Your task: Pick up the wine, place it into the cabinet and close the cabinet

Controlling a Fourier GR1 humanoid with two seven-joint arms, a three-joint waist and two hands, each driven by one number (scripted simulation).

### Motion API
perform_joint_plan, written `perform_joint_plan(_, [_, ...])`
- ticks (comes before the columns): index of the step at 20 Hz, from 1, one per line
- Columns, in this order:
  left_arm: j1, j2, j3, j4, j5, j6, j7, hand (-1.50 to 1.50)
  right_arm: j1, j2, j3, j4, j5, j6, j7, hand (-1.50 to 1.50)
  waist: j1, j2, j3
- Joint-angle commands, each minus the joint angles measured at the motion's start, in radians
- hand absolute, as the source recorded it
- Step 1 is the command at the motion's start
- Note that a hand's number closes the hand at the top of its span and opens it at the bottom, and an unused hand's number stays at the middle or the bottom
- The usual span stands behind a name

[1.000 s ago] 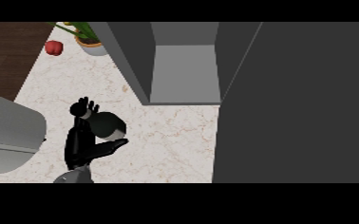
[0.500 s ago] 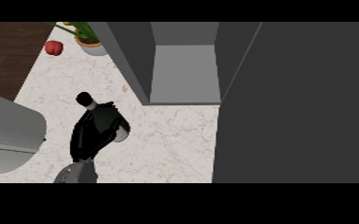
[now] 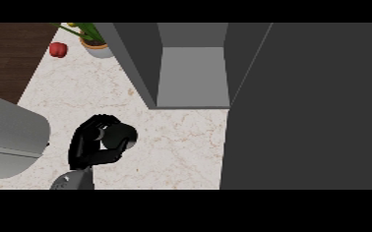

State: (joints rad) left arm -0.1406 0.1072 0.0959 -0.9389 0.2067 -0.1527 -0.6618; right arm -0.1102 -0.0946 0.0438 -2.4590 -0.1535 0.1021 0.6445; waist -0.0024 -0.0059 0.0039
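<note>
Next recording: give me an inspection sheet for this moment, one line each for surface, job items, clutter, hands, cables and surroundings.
Surface: pale speckled counter; dark wood strip at the upper left.
Job items: cabinet stands open, its grey interior showing nothing inside; large dark door panel fills the right side. Wine bottle: not clearly visible; a dark rounded shape sits inside the curled hand, too hidden to identify.
Clutter: red pepper and potted plant at the upper left; grey object at the left edge.
Hands: left hand with fingers curled, low on the counter's left; right hand not in view.
Cables: nothing seen.
Surroundings: dark wood seen beyond the counter.
</note>
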Motion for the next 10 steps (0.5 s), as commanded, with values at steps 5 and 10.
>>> perform_joint_plan(5, [0.111, 0.065, 0.000, -0.095, -0.005, -0.072, -0.018, 1.50, -0.021, -0.027, -0.096, -0.033, -0.129, 0.022, 0.018, -1.50, 0.003, 0.005, -0.004])
perform_joint_plan(10, [0.162, 0.071, 0.001, -0.264, -0.026, -0.001, -0.013, 1.50, 0.108, 0.008, -0.016, -0.140, -0.089, 0.043, 0.017, -1.50, 0.002, 0.002, -0.003])
